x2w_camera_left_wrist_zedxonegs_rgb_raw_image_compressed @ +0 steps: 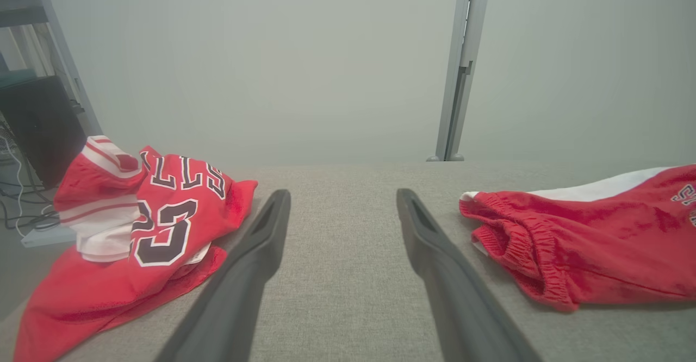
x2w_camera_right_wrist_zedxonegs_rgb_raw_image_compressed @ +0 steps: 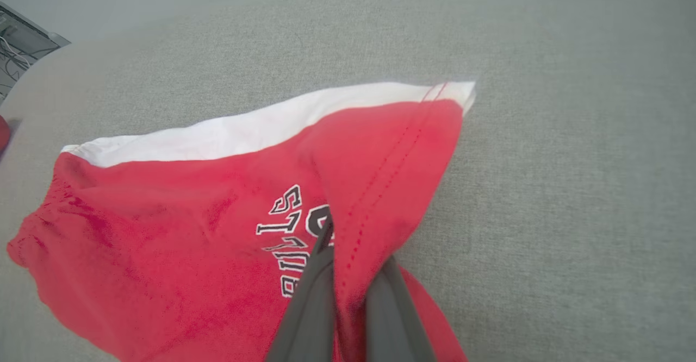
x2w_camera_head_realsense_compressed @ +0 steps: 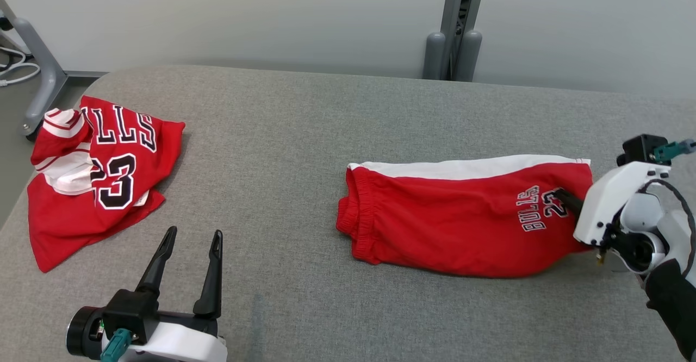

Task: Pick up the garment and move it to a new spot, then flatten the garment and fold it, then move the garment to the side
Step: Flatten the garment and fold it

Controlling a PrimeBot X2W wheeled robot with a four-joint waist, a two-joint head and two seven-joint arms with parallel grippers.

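Our right gripper is clamped on the hem end of the red cloth shorts with a white side stripe and black "BULLS 23" lettering. Its two dark fingers pinch a raised fold of red cloth just beside the lettering. The shorts lie lengthwise on the right half of the grey fabric-covered table, elastic waistband toward the middle and white stripe along the far edge. Our left gripper hovers well above the near left of the table, fingers spread wide apart. A crumpled red sports jersey with white trim and a black 23 lies at the table's left edge, well apart from the shorts.
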